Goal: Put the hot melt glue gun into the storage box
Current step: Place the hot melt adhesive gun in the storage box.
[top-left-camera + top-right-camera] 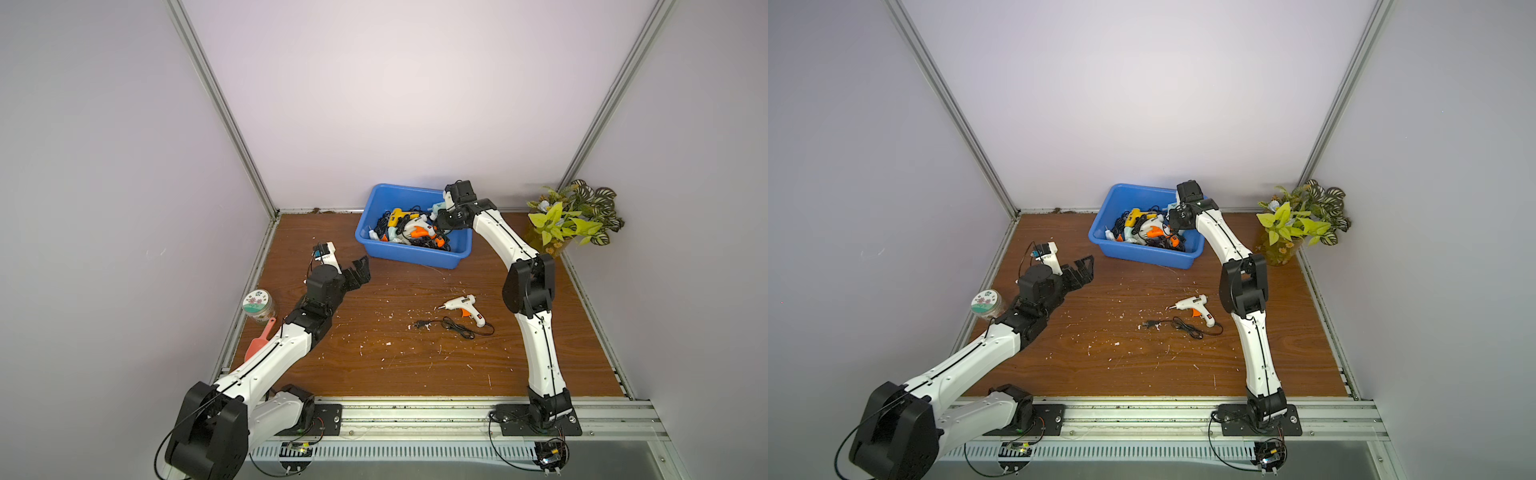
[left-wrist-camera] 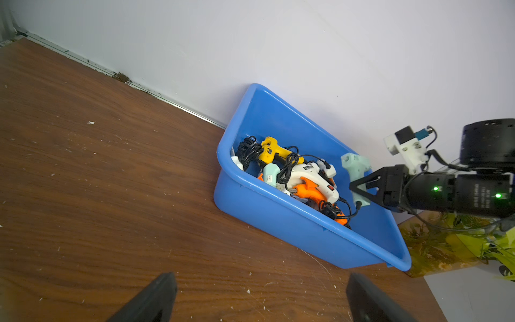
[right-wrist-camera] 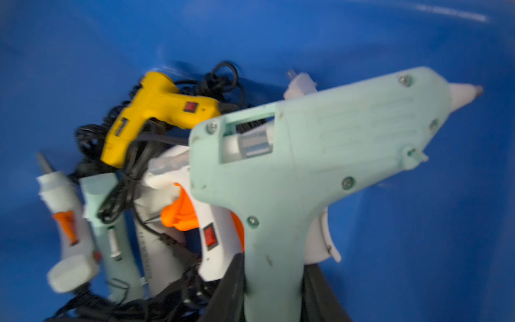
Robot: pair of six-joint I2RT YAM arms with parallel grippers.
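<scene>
The blue storage box [image 1: 411, 259] [image 1: 1144, 258] stands against the back wall and holds several glue guns and tangled black cords. My right gripper [image 3: 274, 278] [image 2: 359, 192] is shut on the handle of a mint-green hot melt glue gun [image 3: 320, 156] [image 2: 356, 167], held over the box's right end with the nozzle pointing away. A white glue gun [image 1: 463, 306] [image 1: 1194, 305] with an orange trigger lies on the table in front of the box, its black cord [image 1: 455, 326] beside it. My left gripper [image 1: 360, 270] [image 2: 260, 290] hovers open and empty left of the box.
A yellow glue gun [image 2: 271, 152] and white-and-orange ones fill the box's left part. A leafy plant [image 1: 573, 220] in an amber vase [image 1: 1279, 249] stands at the back right corner. A lidded jar [image 1: 259, 305] and a red scoop [image 1: 259, 338] sit at the left edge.
</scene>
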